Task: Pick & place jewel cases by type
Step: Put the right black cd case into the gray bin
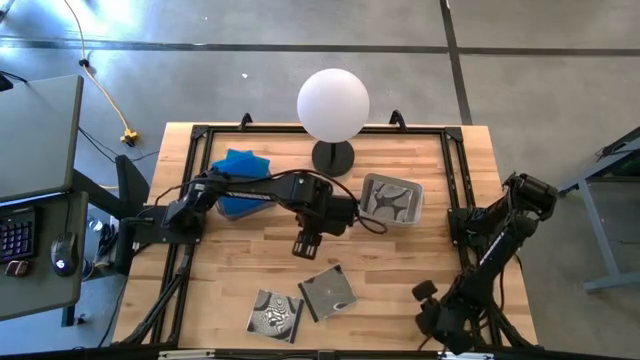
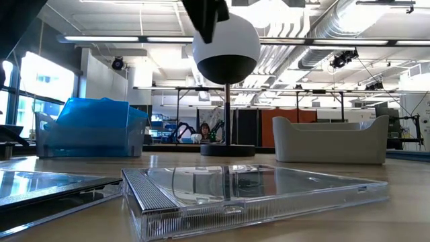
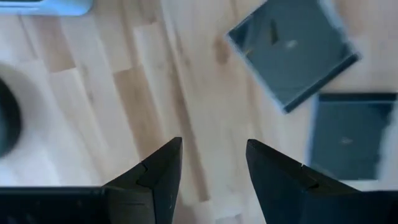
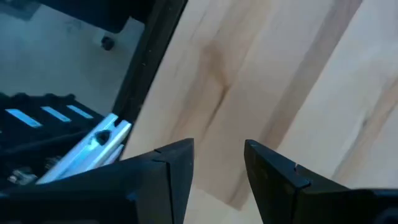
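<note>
From above, the left gripper (image 1: pixel 305 244) hangs over the middle of the pale wooden desk (image 1: pixel 230 270), empty, its fingers apart. Two flat square jewel cases lie loose near the desk's front edge: a dark grey one (image 1: pixel 328 291) and, just beside it, one with black-and-white swirls (image 1: pixel 275 313). Bright blue cases (image 1: pixel 240 163) sit stacked in a tub at the left arm's side, largely hidden by the arm; another swirl-patterned case (image 1: pixel 391 199) lies in the grey rounded tub (image 1: pixel 366 186) near a black-footed white globe lamp (image 1: pixel 333 104). The right gripper (image 1: pixel 428 293) waits at the front right corner.

At desk level, the clear-edged plastic case (image 2: pixel 255 191) fills the foreground, flat on the wood, the second case (image 2: pixel 54 185) beside it. The blue stack (image 2: pixel 94 117) and the grey tub (image 2: pixel 332 141) stand far behind.

The left wrist camera shows its fingers (image 3: pixel 155 177) moderately spread over bare wood, both dark cases (image 3: pixel 292 53) (image 3: pixel 348 137) ahead.

The right wrist camera shows fingers (image 4: pixel 171 171) parted with nothing between, above the desk's edge.

Judging by this, the step in hand is the reach for a loose dark case. Next the left gripper must travel forward, descend, and catch a thin edge, which is awkward for a case lying flat.
</note>
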{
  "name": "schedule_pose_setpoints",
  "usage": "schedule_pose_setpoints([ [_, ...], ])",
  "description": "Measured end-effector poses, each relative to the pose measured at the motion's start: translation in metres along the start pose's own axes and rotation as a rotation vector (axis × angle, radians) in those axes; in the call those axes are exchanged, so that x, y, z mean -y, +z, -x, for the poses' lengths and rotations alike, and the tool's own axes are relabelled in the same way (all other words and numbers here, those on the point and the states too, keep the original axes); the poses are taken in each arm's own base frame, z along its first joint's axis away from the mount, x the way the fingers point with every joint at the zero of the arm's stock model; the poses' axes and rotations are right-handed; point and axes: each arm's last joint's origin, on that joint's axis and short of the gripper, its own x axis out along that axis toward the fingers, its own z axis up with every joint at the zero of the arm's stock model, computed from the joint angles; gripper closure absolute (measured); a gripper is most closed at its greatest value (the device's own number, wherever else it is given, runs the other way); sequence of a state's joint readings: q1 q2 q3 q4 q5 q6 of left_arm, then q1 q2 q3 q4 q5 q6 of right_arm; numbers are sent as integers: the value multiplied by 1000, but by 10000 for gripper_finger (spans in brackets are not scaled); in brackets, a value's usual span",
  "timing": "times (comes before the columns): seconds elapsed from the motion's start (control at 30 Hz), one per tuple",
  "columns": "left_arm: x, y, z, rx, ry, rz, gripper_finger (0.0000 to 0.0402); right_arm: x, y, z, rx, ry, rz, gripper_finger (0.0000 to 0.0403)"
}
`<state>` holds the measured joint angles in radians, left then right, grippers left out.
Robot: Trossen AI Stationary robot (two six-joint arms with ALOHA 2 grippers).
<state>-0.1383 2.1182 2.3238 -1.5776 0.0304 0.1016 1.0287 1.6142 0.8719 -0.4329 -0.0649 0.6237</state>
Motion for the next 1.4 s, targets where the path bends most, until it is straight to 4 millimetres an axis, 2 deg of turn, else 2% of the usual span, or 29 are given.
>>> schedule_pose_setpoints([
  [0.27, 11, 0, 1, 12, -69, 8, 225, 0, 2, 0, 28, -5, -28, 265],
  [0.37, 21, 0, -3, -5, -108, -4, 225, 3, 5, 0, 104, -94, -36, 265],
  [0.5, 44, -2, -15, -54, -206, -44, 225, 8, 16, 2, 245, -178, -84, 265],
  [0.63, 70, -10, -39, -154, -274, -140, 225, 11, 26, 4, 348, -200, -106, 265],
  [0.7, 81, -17, -49, -212, -266, -129, 225, 13, 29, 5, 364, -195, -118, 265],
  [0.83, 93, -30, -66, -254, -70, 5, 225, 17, 31, 5, 341, -164, -131, 265],
  [0.97, 103, -45, -61, -201, 120, 75, 225, 17, 33, 5, 351, -154, -137, 265],
  [1.1, 117, -60, -41, -79, 251, 122, 224, 19, 35, 6, 374, -167, -147, 265],
  [1.23, 130, -77, -24, 114, 386, 200, 224, 17, 39, 7, 438, -168, -147, 265],
  [1.3, 137, -84, -24, 222, 441, 250, 224, 17, 43, 8, 488, -201, -114, 265],
  [1.4, 143, -97, -39, 315, 496, 328, 224, 17, 50, 13, 601, -262, -82, 265],
])
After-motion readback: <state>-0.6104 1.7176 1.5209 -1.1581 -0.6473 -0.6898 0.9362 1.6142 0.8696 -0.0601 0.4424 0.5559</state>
